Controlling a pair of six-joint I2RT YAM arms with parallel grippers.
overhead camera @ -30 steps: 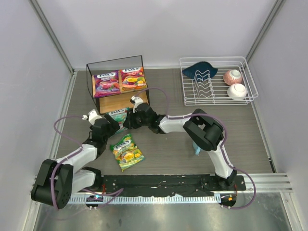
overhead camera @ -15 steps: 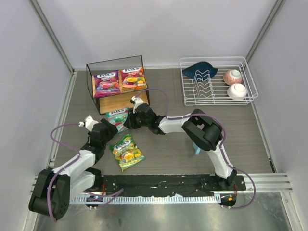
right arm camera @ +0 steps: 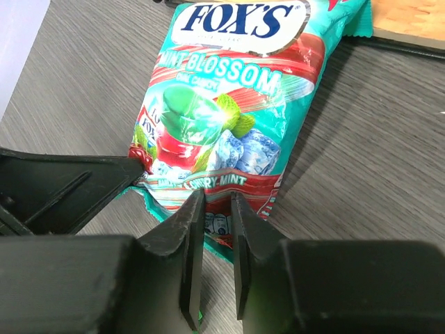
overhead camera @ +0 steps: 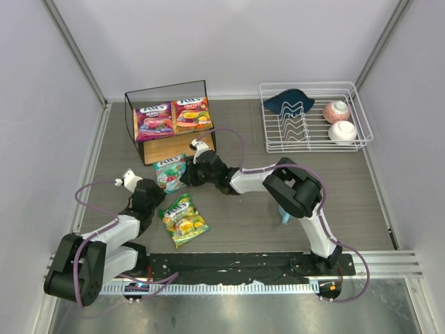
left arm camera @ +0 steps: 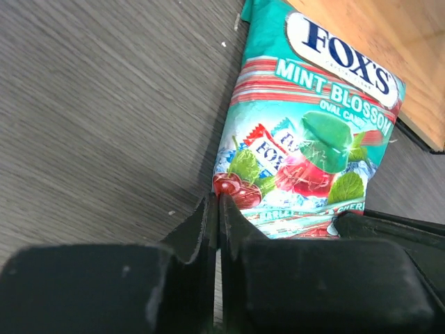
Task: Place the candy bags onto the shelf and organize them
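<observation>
The teal-green candy bag [overhead camera: 169, 172] [left arm camera: 306, 139] [right arm camera: 222, 104] lies flat on the table, its top against the front of the shelf [overhead camera: 163, 147]. A purple-magenta bag [overhead camera: 154, 120] and a red-orange bag [overhead camera: 192, 113] lie side by side on the shelf's top board. The yellow-green bag [overhead camera: 182, 219] rests on the table nearer the arms. My left gripper [overhead camera: 156, 197] [left arm camera: 217, 203] is shut, its tips at the teal bag's lower left corner. My right gripper [overhead camera: 185, 176] [right arm camera: 217, 209] has its jaws a narrow gap apart, astride the teal bag's bottom edge.
A white wire dish rack [overhead camera: 313, 139] stands at the back right, holding a dark blue dish [overhead camera: 288, 103] and two bowls [overhead camera: 337, 110]. A small light-blue object [overhead camera: 285, 216] lies under the right arm. Grey walls close in on both sides.
My left gripper has shut at the teal bag's lower left corner. My right gripper's jaws have narrowed around the bag's bottom edge.
</observation>
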